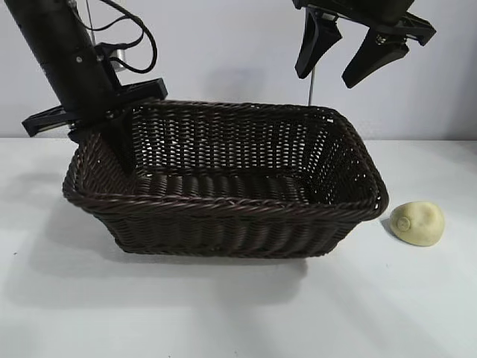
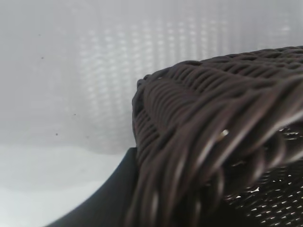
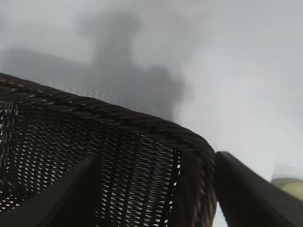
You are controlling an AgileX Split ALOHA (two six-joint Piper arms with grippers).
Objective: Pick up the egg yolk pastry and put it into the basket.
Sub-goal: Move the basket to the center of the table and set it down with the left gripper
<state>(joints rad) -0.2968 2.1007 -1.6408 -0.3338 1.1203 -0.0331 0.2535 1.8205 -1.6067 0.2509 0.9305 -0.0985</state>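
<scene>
The egg yolk pastry (image 1: 417, 222), a small pale yellow dome, lies on the white table just right of the basket's front right corner; a sliver of the pastry (image 3: 294, 187) shows in the right wrist view. The dark woven basket (image 1: 223, 198) stands mid-table. My left gripper (image 1: 104, 149) is shut on the basket's left rim (image 2: 199, 109), one finger inside the wall and one finger (image 2: 106, 201) outside. My right gripper (image 1: 326, 77) hangs open, holding nothing, high above the basket's back right corner (image 3: 118, 116), well above and behind the pastry.
The white tabletop (image 1: 223, 313) runs in front of the basket and around the pastry. A pale wall (image 1: 223, 52) closes the back. The left arm (image 1: 67, 67) slants down from the upper left.
</scene>
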